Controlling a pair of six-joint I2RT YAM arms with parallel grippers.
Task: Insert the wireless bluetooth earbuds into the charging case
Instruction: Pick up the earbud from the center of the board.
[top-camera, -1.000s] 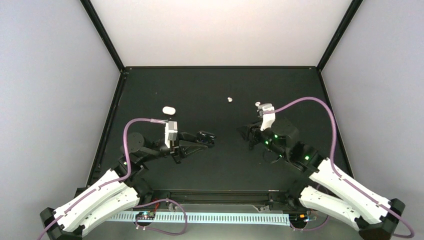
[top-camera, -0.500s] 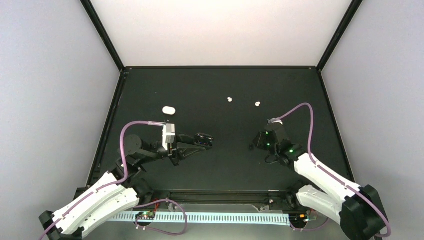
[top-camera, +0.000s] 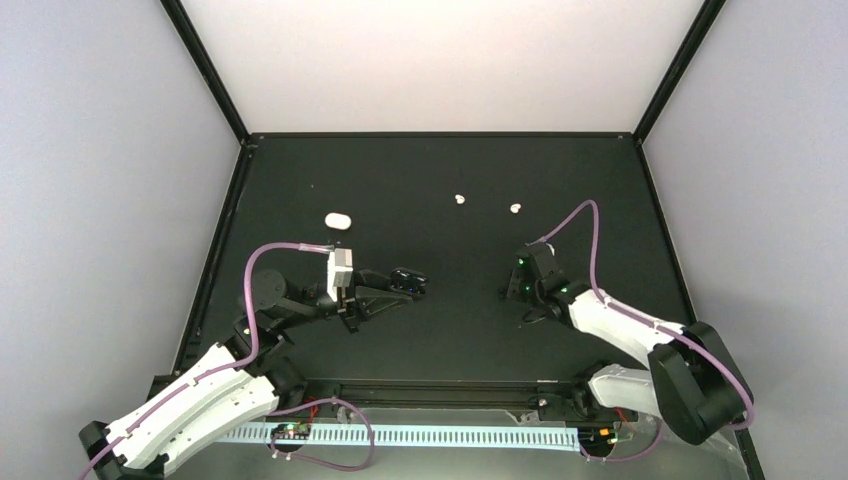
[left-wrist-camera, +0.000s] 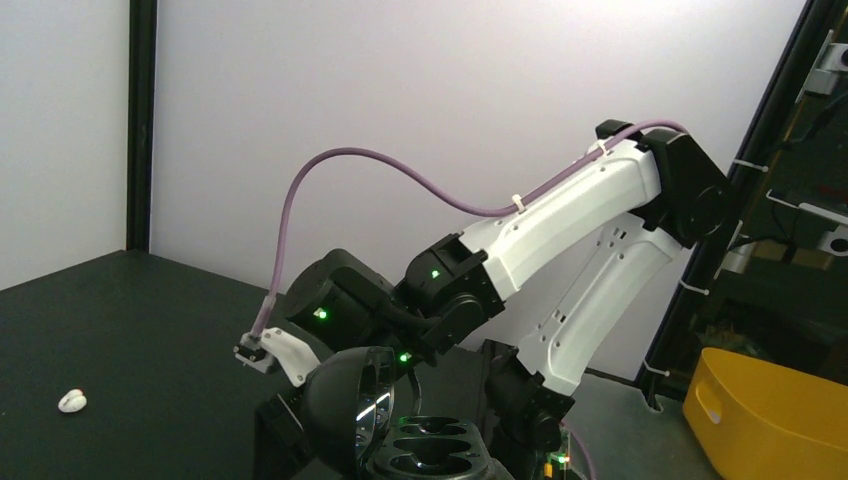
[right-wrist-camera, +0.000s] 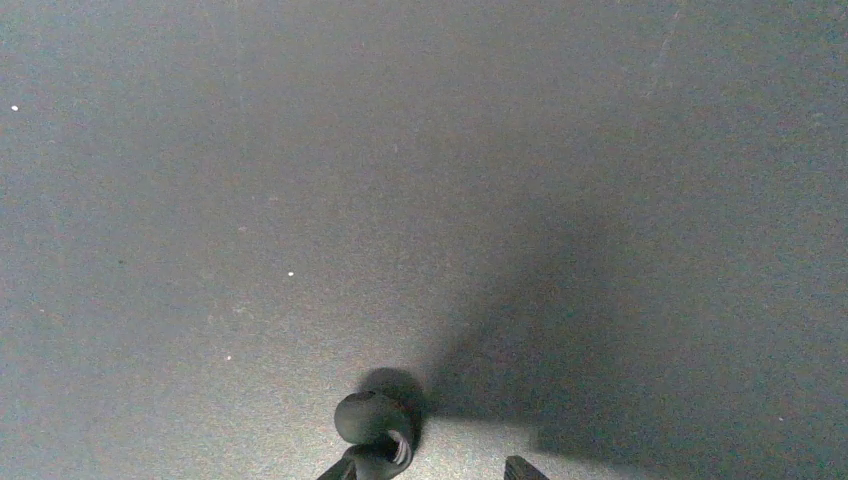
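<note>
- Left hand (top-camera: 398, 287) grips the open black charging case (left-wrist-camera: 428, 452).
- Right hand (right-wrist-camera: 430, 468) is half open (black earbud (right-wrist-camera: 372, 418) touches one finger).
- Two white earbuds (top-camera: 459, 199) lie at 12 o'clock on the counter (top-camera: 420, 340).

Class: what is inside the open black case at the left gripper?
The case shows two dark wells, both apparently empty. Its nearer part lies below the picture's edge, so unseen.
</note>
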